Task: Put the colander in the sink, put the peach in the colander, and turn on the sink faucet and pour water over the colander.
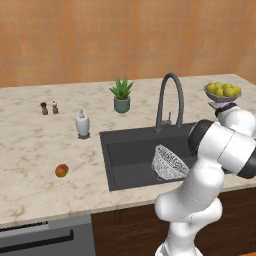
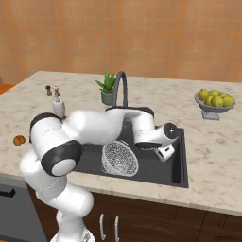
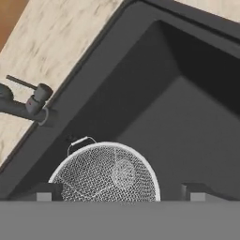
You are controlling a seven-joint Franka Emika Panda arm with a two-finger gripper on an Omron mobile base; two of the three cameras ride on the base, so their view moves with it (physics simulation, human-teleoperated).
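Wire-mesh and likely light, the colander (image 3: 107, 172) is seen lying in the sink (image 3: 187, 126) under the wide-spread, empty gripper (image 3: 119, 192), while the smooth, bruisable peach (image 1: 62, 170), left on the counter (image 1: 30, 145), is best pinched gently across its middle.

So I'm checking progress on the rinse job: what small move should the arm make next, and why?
Probably lift the open gripper up out of the sink. The colander already lies in the basin, tipped on its side in both base views, and the jaws stand wide with nothing held. The peach waits on the counter to the left, so it is the next pick.
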